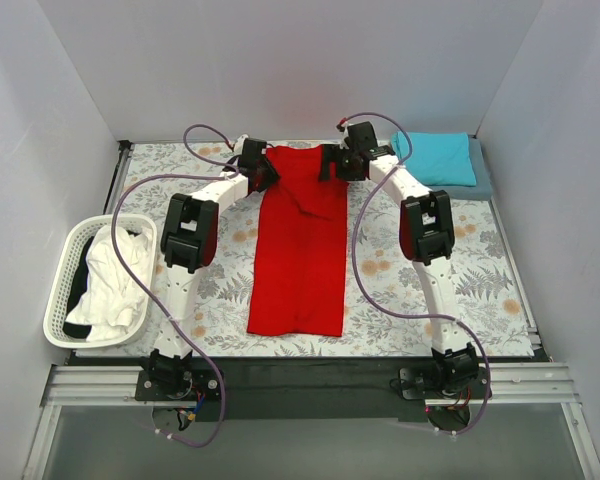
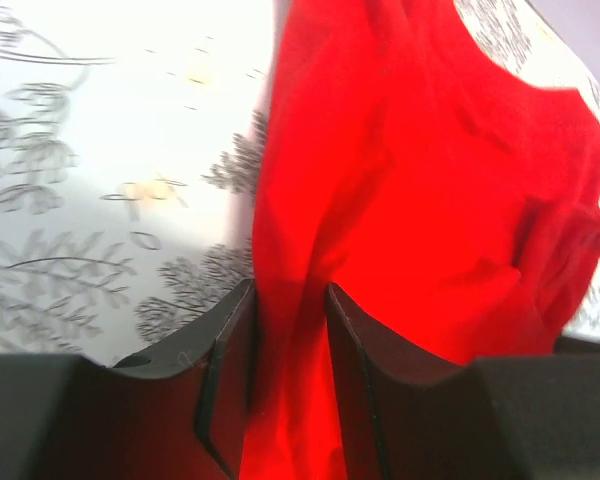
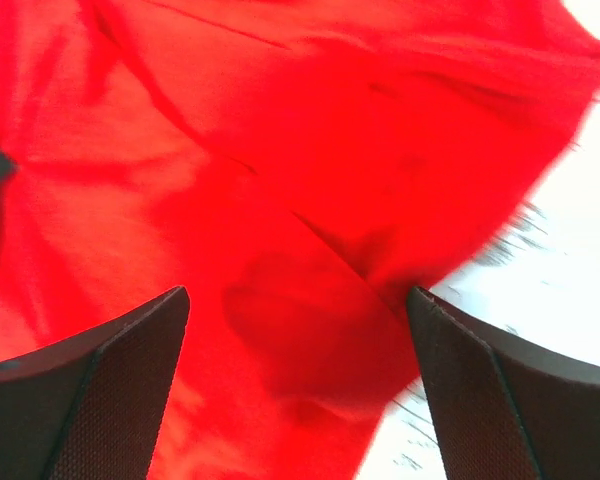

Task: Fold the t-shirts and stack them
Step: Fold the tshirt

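With my left jaws only part open around the 12 o'clock end of the bright red soft-cloth t-shirt (image 1: 300,250), a long strip lying mid-tabletop (image 1: 480,290), and my right jaws spread apart over it, lifting now would leave it behind.

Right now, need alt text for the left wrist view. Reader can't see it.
The left gripper has a fold of the red t-shirt between its two parted black fingers. The shirt spreads rumpled up and to the right of the gripper, over a table cover printed with grey ferns and flowers.
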